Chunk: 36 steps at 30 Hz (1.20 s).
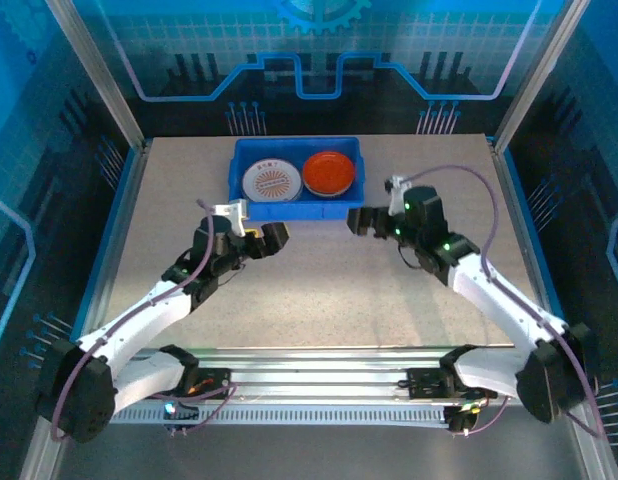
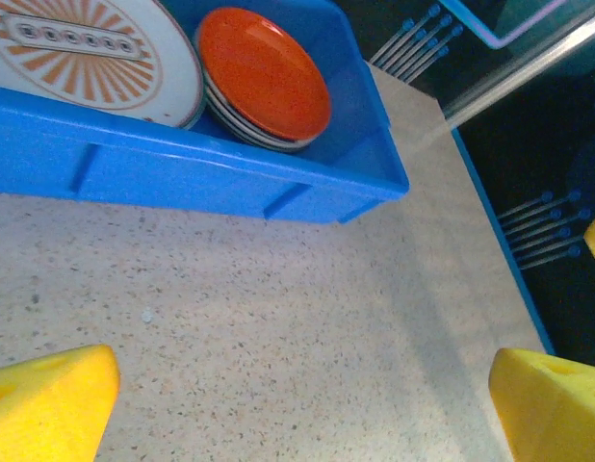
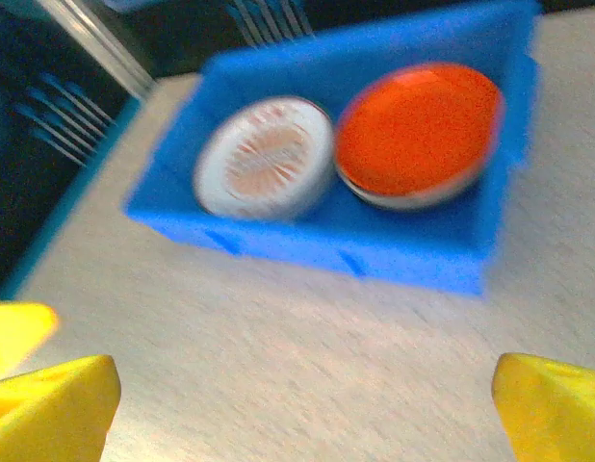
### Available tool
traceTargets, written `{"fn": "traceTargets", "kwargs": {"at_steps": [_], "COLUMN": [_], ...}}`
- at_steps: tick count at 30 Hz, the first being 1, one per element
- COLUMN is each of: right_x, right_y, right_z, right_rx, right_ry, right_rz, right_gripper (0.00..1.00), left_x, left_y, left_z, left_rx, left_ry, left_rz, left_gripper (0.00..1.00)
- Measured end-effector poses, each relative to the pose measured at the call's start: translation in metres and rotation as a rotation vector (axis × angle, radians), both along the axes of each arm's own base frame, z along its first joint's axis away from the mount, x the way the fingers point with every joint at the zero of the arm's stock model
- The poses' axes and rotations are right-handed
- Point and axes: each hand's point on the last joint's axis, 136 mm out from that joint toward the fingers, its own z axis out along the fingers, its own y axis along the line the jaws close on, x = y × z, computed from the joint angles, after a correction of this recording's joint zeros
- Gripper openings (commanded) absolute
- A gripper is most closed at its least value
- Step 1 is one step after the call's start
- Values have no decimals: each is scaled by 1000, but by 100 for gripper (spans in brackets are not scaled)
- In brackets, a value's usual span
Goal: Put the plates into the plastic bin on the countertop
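The back wall (image 1: 309, 60) is a dark blue panel printed with glowing circuit lines, with half a gear emblem (image 1: 319, 8) at its top edge; the left side wall (image 1: 34, 200) and the right side wall (image 1: 594, 200) carry the same dark pattern, with rows of little pin-like marks; slanting aluminium posts (image 1: 94, 70) stand at the back corners; the countertop (image 1: 319, 290) is pale, speckled and evenly lit; blue edging (image 1: 113, 235) runs down its left side; ribbed aluminium rails (image 1: 319, 365) cross the near edge.
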Motion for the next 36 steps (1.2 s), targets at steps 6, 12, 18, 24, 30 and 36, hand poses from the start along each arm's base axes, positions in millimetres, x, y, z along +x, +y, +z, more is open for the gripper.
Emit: {"fn": "traceTargets", "kwargs": {"at_steps": [6, 12, 18, 24, 30, 36], "right_x": [-36, -59, -55, -40, -19, 18], "right_y": [-26, -32, -44, -49, -93, -162], "right_z": [-1, 1, -18, -18, -24, -89], "right_rx": [-129, -207, -316, -327, -373, -466], "right_ry": [-140, -257, -261, -276, -293, -163], "right_rz": [-51, -38, -73, -115, -269, -460], "right_gripper": [100, 100, 100, 100, 100, 100], "left_x": [-10, -18, -5, 11, 43, 62], "left_y": [-1, 54, 150, 218, 202, 198], "left_z": [13, 21, -33, -118, -130, -103], "left_rx": [101, 277, 530, 558, 499, 486], "left_ry": [-151, -279, -243, -70, -122, -211], "left_rz": [-37, 169, 476, 595, 486, 482], "left_gripper": [99, 99, 99, 99, 99, 99]}}
